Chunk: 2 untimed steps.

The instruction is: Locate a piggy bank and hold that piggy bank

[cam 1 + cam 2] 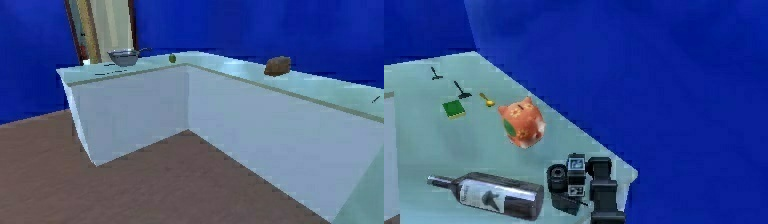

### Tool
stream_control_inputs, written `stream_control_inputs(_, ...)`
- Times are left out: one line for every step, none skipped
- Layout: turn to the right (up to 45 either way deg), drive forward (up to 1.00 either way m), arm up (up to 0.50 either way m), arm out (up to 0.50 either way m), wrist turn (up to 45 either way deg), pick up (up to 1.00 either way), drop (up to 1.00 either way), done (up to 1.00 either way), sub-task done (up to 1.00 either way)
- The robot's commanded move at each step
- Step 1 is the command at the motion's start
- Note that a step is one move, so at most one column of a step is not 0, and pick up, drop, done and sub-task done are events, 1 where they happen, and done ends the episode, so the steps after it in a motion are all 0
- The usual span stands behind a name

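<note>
— Where is the piggy bank (pixel 521 122)?
— On the pale worktop (pixel 414 140), in the arm side view. It is orange-pink and sits close to the worktop's far edge, up and to the left of the gripper (pixel 554 183) and apart from it.
— And the gripper?
— It is near the worktop's corner at that view's lower right, at the end of the dark arm (pixel 606 195). A dark bottle (pixel 484 192) lies on its side just to the gripper's left. I cannot tell the state of the fingers, or whether it holds anything.
— What is the count?
— One piggy bank and one bottle. Towards the worktop's far left there are one green square (pixel 453 108), one small yellow thing (pixel 486 99) and two small dark things (pixel 434 72).
— And ahead?
— An L-shaped counter (pixel 140 105) carries one metal bowl (pixel 124 57) near its left end. There is one small green ball (pixel 172 59) by the inner corner and one brown lump (pixel 278 67) along the right-hand run.
</note>
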Motion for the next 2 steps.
stream_control_inputs(0.0,0.0,0.1,0.0,0.0,0.0,0.0,0.0,0.0)
stream_control_inputs(0.0,0.0,0.0,0.0,0.0,0.0,0.0,1.0,0.0)
